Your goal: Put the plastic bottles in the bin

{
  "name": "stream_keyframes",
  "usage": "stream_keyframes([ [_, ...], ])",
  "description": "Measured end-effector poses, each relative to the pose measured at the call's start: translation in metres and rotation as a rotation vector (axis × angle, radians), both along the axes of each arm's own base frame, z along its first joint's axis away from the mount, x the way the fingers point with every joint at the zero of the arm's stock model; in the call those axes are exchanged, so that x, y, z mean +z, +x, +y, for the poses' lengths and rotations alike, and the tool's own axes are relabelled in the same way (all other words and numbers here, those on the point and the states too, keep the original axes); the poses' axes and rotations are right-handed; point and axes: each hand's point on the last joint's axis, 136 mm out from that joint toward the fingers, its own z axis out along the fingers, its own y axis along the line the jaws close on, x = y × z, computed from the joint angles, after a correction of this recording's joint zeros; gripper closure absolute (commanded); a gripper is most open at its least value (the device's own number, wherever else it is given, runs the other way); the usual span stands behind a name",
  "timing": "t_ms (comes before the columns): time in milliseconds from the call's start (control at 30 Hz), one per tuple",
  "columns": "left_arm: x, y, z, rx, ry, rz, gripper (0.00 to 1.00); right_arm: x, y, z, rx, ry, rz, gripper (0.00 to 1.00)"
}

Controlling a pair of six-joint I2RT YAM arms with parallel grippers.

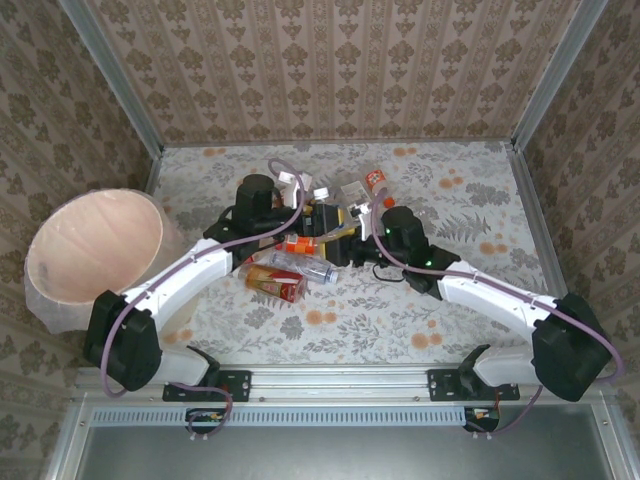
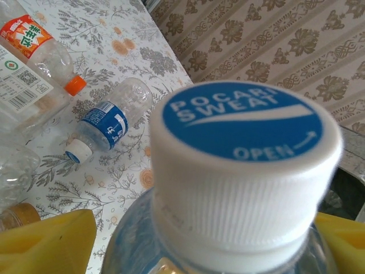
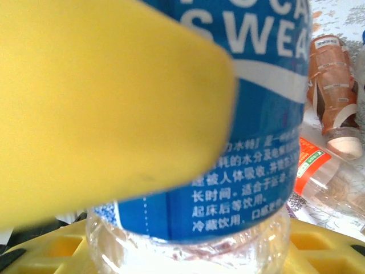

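Damask wallpaper (image 1: pixel 330 70) was seen on three sides of a table (image 1: pixel 480 290) covered in a leaf-and-flower print. At the table's 9 o'clock edge the bin (image 1: pixel 95 245) was placed, its pale inside turned toward the camera.

Both arms were stretched toward the table's middle, where the two grippers were brought close together. The right gripper (image 3: pixel 228 188) was pressed onto the Pocari bottle (image 3: pixel 256 114). Its two yellow fingers were set on either side of the clear lower body, and a finger (image 3: pixel 102 103) of the left gripper was seen across the blue label.

From the left wrist, the bottle's white-and-blue cap (image 2: pixel 239 137) was seen nearly end-on. The left gripper (image 2: pixel 208 228) was set round the bottle below the cap, its yellow fingers showing at 8 and 4 o'clock of it, just beside the shoulder. Whether they were touching the bottle could not be told.

Loose bottles were scattered on the table near the grippers, well apart from the bin:
- A red-label bottle (image 1: pixel 275 283) and a clear bottle (image 1: pixel 305 265) were lying at 7 o'clock of the grippers.
- An orange-cap bottle (image 1: pixel 372 182) was lying at 1 o'clock of them.
- A blue-label bottle (image 2: pixel 108 123) with a white cap was lying on its side at 10 o'clock of the Pocari cap in the left wrist view.
- A brown bottle (image 3: pixel 333 85) was lying at 2 o'clock of the held bottle in the right wrist view.
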Motion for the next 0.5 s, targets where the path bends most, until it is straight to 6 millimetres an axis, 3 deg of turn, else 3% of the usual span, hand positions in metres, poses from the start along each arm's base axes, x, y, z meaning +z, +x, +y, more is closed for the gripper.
stream_keyframes([
  [167, -0.002, -0.002, -0.003, -0.011, 0.004, -0.004, 0.35, 0.001, 0.005, 0.006, 0.012, -0.002, 0.004, 0.62],
  [267, -0.001, -0.001, -0.002, -0.002, 0.011, -0.022, 0.40, 0.001, 0.005, 0.007, 0.017, -0.002, 0.002, 0.55],
  [300, 0.000, 0.000, -0.001, 0.003, 0.013, -0.026, 0.41, 0.002, 0.005, 0.008, 0.020, 0.000, 0.000, 0.51],
  [367, 0.002, -0.001, 0.001, 0.015, 0.016, -0.038, 0.43, 0.003, 0.005, 0.008, 0.027, 0.003, -0.007, 0.34],
  [500, 0.004, 0.001, 0.009, 0.061, 0.040, -0.072, 0.45, 0.008, 0.003, 0.011, 0.047, 0.008, -0.023, 0.15],
])
